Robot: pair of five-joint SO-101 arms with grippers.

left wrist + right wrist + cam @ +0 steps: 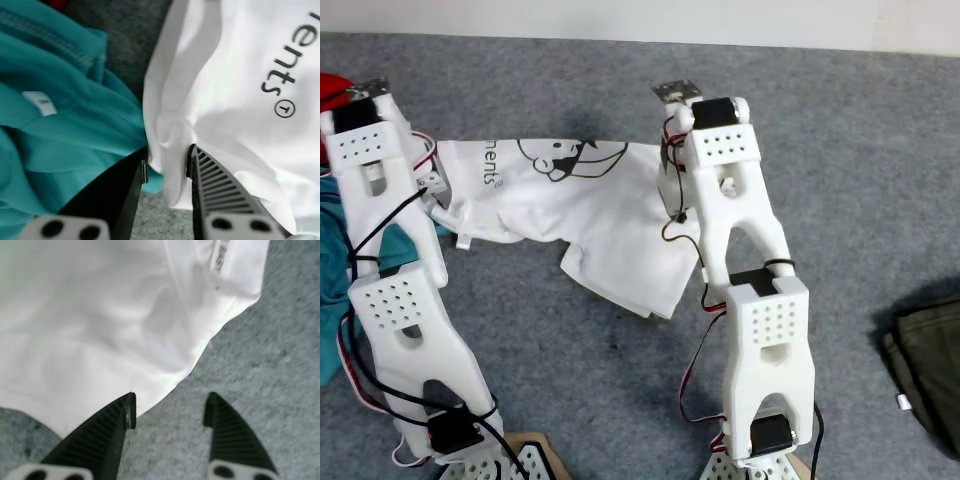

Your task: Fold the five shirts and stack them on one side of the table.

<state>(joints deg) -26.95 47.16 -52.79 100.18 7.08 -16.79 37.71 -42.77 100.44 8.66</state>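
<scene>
White shirt (580, 210) lies long-ways 9-to-3, left gripper (168, 166) jaws part open at its 9 o'clock edge, right gripper (170, 411) jaws apart over the 3 o'clock edge.

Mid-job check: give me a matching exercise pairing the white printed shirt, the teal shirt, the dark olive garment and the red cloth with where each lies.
Things:
1. white fabric shirt with black print
2. teal knit shirt
3. dark olive fabric garment
4. red cloth

Places:
A. at the right edge of the grey carpeted table
B. far left corner, beyond the left arm
C. spread between the left arm and the right arm
D. bunched at the left edge, beside the left arm

Pairs: 1-C, 2-D, 3-A, 4-B
</scene>
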